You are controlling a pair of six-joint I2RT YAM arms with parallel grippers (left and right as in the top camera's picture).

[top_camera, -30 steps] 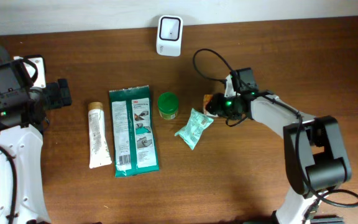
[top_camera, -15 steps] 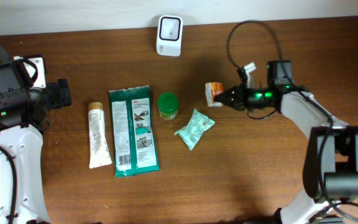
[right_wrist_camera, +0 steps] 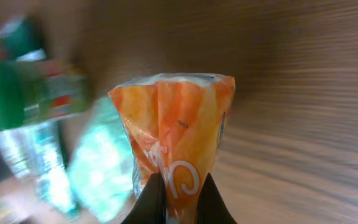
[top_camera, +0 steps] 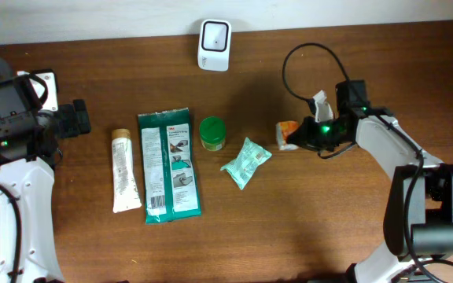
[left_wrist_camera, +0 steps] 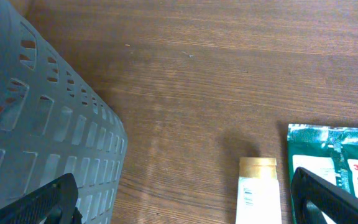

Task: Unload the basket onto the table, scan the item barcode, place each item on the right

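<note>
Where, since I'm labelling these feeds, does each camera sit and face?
Overhead: above the table, facing down; left arm, right arm show.
Left wrist: on left arm, facing down at basket, tube, pack; open left pincer frames it.
Right wrist: on right arm, facing along shut right pincer at its packet.
Shared: overhead and left wrist show tube and pack.

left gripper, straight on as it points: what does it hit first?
Height is unclear, so I can't say which comes first ahead of the open left gripper: it could meet the table first, or the white tube at its tan end. The green wipes pack sits farther right.
</note>
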